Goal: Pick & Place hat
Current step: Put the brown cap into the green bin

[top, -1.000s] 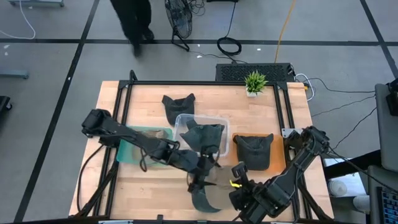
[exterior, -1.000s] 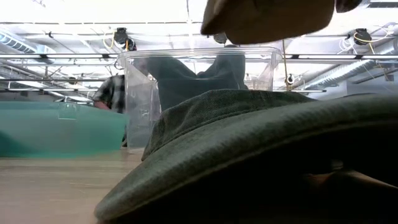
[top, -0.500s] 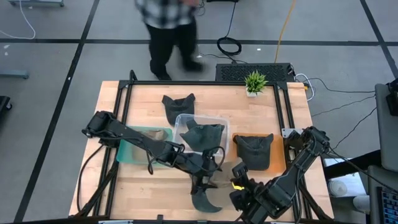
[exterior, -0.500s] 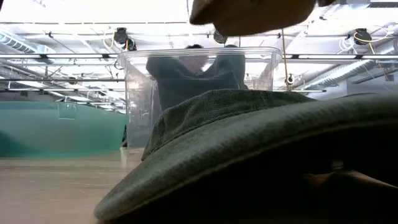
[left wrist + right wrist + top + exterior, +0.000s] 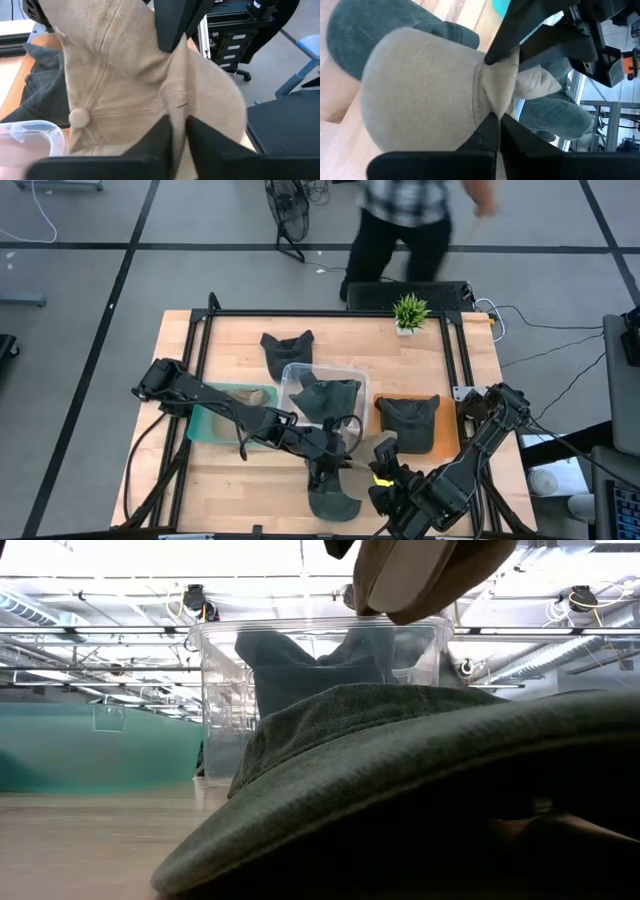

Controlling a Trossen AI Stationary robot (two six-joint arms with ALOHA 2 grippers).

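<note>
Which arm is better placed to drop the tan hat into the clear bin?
Probably left. Both pinch the tan hat, but the left gripper sits directly in front of the clear bin; the right gripper is off to its side.

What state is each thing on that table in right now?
tan hat: held up off the table, pinched by both grippers.
left gripper: shut on the tan hat.
right gripper: shut on the tan hat.
clear bin: open-topped, dark hat inside.
green hat: lying on the table's front edge.
</note>
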